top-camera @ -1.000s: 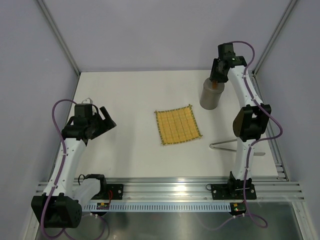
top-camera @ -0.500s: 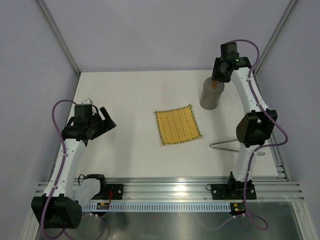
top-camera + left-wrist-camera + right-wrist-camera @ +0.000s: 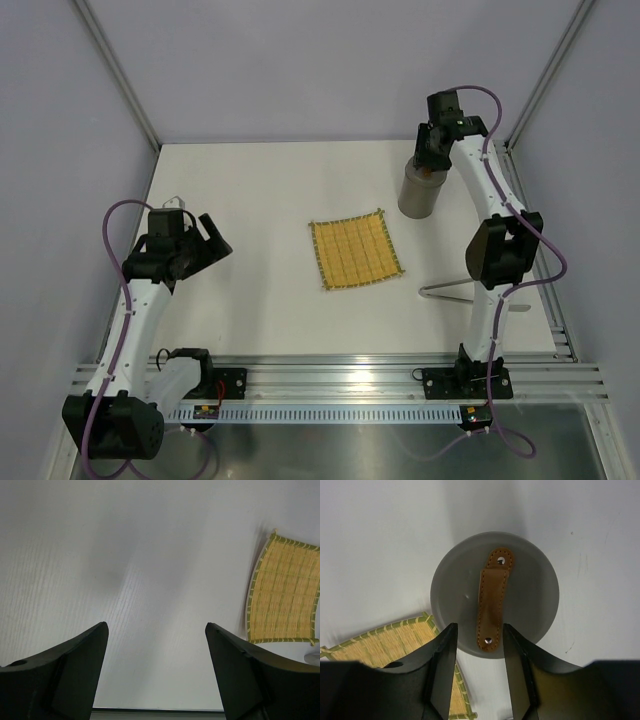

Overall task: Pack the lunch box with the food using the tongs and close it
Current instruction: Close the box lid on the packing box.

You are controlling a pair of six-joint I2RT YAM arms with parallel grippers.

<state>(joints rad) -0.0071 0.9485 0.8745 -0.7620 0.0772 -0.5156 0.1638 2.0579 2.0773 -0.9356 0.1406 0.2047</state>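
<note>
The lunch box (image 3: pixel 420 196) stands at the back right of the table with its grey lid (image 3: pixel 465 587) on top. A brown leather strap (image 3: pixel 492 600) runs across the lid. My right gripper (image 3: pixel 430 158) hangs directly above it, open; in the wrist view its fingertips (image 3: pixel 479 630) flank the strap's near end with gaps on both sides. The tongs (image 3: pixel 455 290) lie flat on the table beside the right arm. My left gripper (image 3: pixel 212 240) is open over bare table at the left (image 3: pixel 156 627), holding nothing. The food is out of view.
A yellow woven mat (image 3: pixel 355 252) lies in the middle of the table; it also shows at the right of the left wrist view (image 3: pixel 285 600) and beside the canister (image 3: pixel 385 645). Frame posts stand at the back corners.
The right gripper has shifted a little to the left over the lid and now hides the strap from above; its jaws have spread slightly. The left arm has not moved.
</note>
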